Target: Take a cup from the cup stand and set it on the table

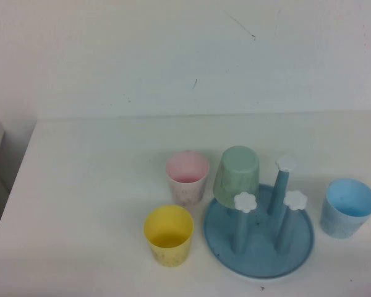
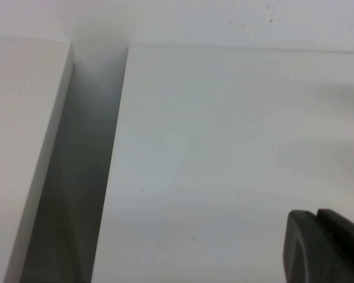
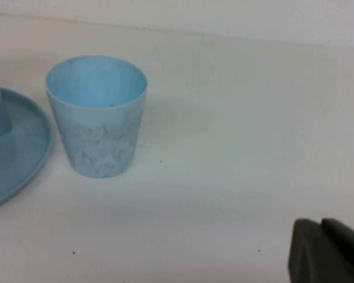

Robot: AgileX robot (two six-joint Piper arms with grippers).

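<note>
The pale mint-green cup [image 1: 237,173] sits upside down over a peg at the back left of the blue cup stand [image 1: 260,257]. Three other pegs show their white flower caps [image 1: 245,202]. The stand rests on the white table [image 1: 93,185]; its rim also shows in the right wrist view [image 3: 17,156]. Neither arm shows in the high view. My left gripper [image 2: 316,214] is shut and empty over bare table near the table's left edge. My right gripper [image 3: 320,223] is shut and empty, well above the table, apart from the stand.
A pink cup [image 1: 187,178] and a yellow cup [image 1: 168,235] stand upright left of the stand. A light blue cup [image 1: 347,208] stands right of it and shows in the right wrist view [image 3: 97,115]. A dark gap [image 2: 85,171] runs along the table's left edge.
</note>
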